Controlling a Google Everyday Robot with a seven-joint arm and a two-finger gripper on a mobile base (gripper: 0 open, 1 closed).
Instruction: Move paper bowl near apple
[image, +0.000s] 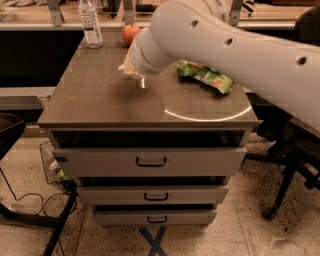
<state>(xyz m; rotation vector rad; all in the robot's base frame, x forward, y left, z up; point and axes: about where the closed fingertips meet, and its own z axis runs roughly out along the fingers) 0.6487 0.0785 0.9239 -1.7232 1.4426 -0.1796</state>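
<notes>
The off-white paper bowl (126, 65) sticks out from the end of my white arm, tilted and lifted a little above the wooden table (95, 102). My gripper (133, 64) is mostly hidden behind my wrist and is shut on the bowl's rim. The red apple (130, 33) sits at the table's far edge, just behind and slightly above the bowl in the picture, a short gap away.
A clear plastic bottle (90, 22) with a white label stands at the far left corner. A green snack bag (206, 76) lies on the right half of the table. Drawers (150, 161) are below; an office chair base (287, 170) stands to the right.
</notes>
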